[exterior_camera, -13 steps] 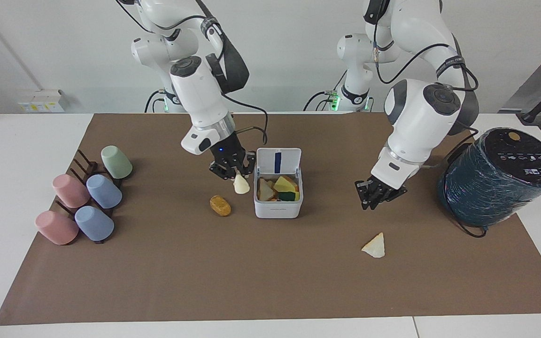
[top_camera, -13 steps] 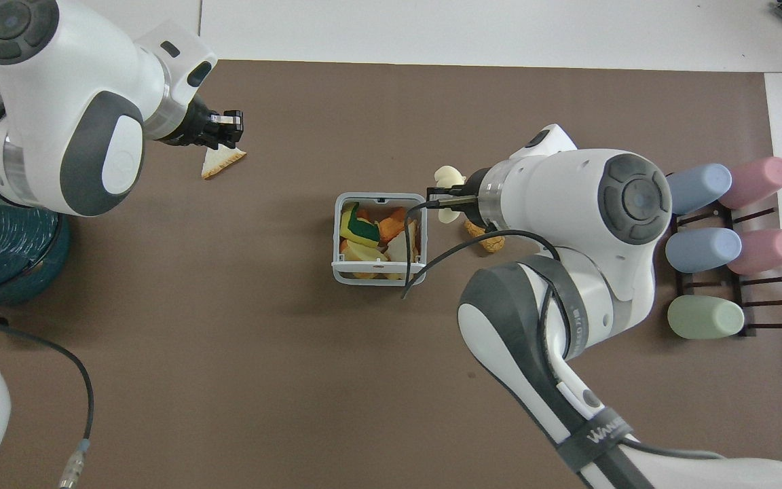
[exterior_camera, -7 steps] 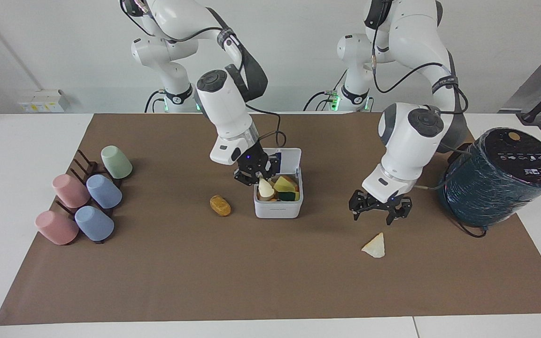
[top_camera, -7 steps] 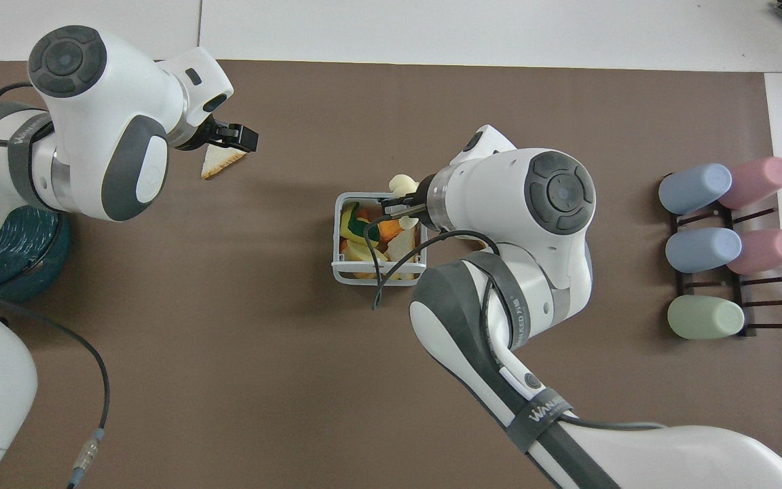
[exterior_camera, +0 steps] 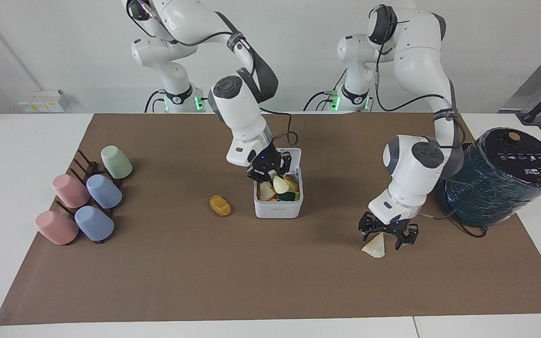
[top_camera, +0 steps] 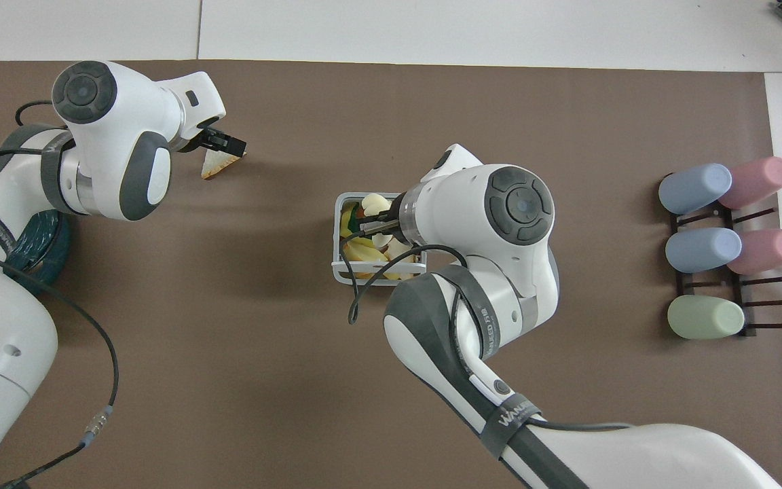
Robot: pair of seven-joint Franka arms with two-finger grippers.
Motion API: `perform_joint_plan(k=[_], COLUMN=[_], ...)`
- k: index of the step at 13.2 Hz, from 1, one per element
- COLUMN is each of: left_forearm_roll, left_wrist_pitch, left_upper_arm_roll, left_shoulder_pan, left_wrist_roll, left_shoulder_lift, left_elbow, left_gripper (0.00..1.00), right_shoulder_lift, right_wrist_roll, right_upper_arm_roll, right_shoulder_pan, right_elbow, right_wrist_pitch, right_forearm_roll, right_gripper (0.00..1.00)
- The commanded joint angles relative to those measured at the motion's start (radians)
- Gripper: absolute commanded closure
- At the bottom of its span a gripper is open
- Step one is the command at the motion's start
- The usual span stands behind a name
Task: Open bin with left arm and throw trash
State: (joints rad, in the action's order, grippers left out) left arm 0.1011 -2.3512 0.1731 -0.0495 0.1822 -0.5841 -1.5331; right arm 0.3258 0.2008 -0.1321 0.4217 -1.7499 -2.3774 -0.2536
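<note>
The white bin [exterior_camera: 277, 210] [top_camera: 377, 279] stands mid-mat with its lid up and several coloured pieces inside. My right gripper [exterior_camera: 272, 177] [top_camera: 367, 217] hangs just over the bin's inside, with the cream lump [exterior_camera: 280, 184] [top_camera: 375, 202] right at its tip; I cannot tell whether it still holds the lump. A golden-brown lump [exterior_camera: 220, 205] lies on the mat beside the bin, toward the right arm's end. My left gripper [exterior_camera: 387, 236] [top_camera: 220, 151] is low and open, its fingers still above the pale wedge [exterior_camera: 375, 246] [top_camera: 216, 164], which rests on the mat.
A big dark-teal cylinder [exterior_camera: 500, 178] [top_camera: 31, 238] stands close to the left arm. Several pastel cups [exterior_camera: 87, 197] [top_camera: 703, 241] lie on a dark rack at the right arm's end of the table. A brown mat [exterior_camera: 158, 272] covers the table.
My right gripper carried the cream lump from beside the bin to over its inside. My left gripper opened and came down toward the wedge.
</note>
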Motion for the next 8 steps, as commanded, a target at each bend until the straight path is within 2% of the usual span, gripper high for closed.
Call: perform_joint_plan(k=[1, 4, 7, 8], left_forearm_roll=[0.023, 0.031, 0.046, 0.054], left_wrist_pitch=[-0.051, -0.155, -0.161, -0.160], left_upper_arm_roll=[0.008, 0.008, 0.008, 0.008], left_shoulder_pan=[0.014, 0.014, 0.005, 0.005], left_wrist_roll=[0.045, 0.054, 0.056, 0.056], left_shoulder_lift=[0.012, 0.026, 0.026, 0.026], left_elbow=[-0.057, -0.177, -0.208, -0.209], left_gripper=[0.00, 0.00, 0.01, 0.08], right_shoulder_lift=[0.001, 0.001, 0.001, -0.005], right_wrist_roll=[0.014, 0.014, 0.011, 0.011], right_upper_arm_roll=[-0.004, -0.004, -0.004, -0.003], right_shoulder_pan=[-0.006, -0.006, -0.006, -0.007], right_elbow=[0.001, 0.001, 0.003, 0.006], right_wrist_pitch=[0.000, 0.000, 0.000, 0.000], right_forearm_roll=[-0.022, -0.022, -0.019, -0.007], right_gripper=[0.00, 0.00, 0.00, 0.00])
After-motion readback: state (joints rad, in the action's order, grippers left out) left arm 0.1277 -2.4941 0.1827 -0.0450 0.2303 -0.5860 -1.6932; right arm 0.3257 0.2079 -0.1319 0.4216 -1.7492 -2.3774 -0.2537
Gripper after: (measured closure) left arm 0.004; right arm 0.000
